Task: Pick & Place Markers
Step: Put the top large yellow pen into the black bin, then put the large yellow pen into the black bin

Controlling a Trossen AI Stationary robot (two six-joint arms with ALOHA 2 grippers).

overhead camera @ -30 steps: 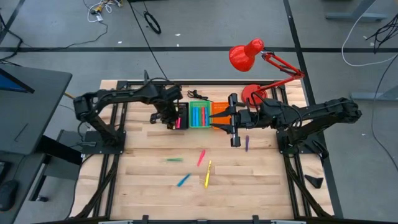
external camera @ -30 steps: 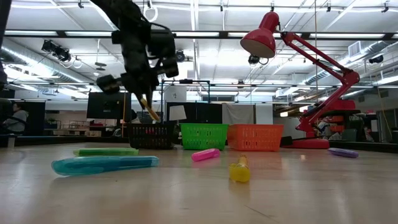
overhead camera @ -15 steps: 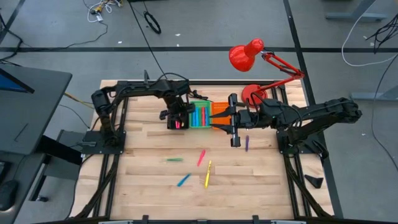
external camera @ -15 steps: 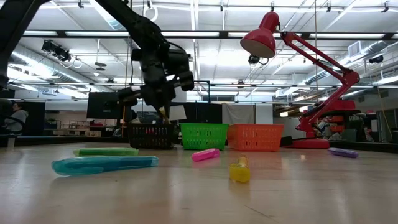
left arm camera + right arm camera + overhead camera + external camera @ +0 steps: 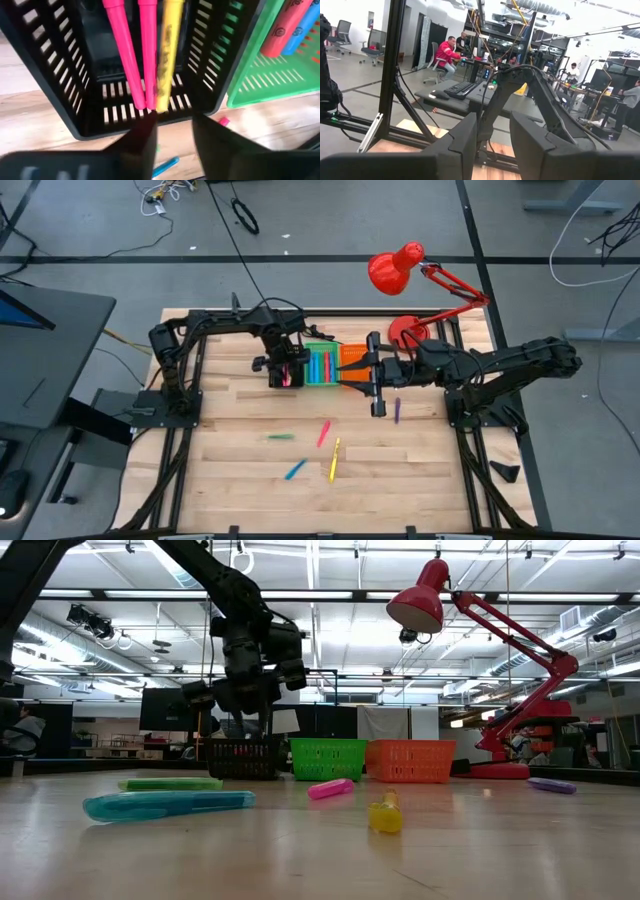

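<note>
My left gripper point(image 5: 283, 366) hangs open just above the black bin point(image 5: 285, 372), touching nothing. In the left wrist view a yellow marker point(image 5: 167, 50) lies in that black bin point(image 5: 60, 60) beside two pink markers point(image 5: 131, 55). The green bin point(image 5: 322, 366) holds several blue markers and a red one. Loose on the table lie a green marker point(image 5: 280, 437), a pink one point(image 5: 324, 432), a yellow one point(image 5: 335, 460), a blue one point(image 5: 294, 470) and a purple one point(image 5: 397, 412). My right gripper point(image 5: 347, 377) waits open by the orange bin point(image 5: 352, 356).
The three bins stand side by side at the table's far middle. A red desk lamp point(image 5: 405, 275) stands on the far right corner. Black frame rails run along the table's left and right sides. Bare wood lies around the loose markers near the middle.
My left gripper has moved right, from left of the black bin to above it, and come down a little. The yellow marker it carried between its fingers is gone from them and now lies in the black bin. My right arm has kept still.
</note>
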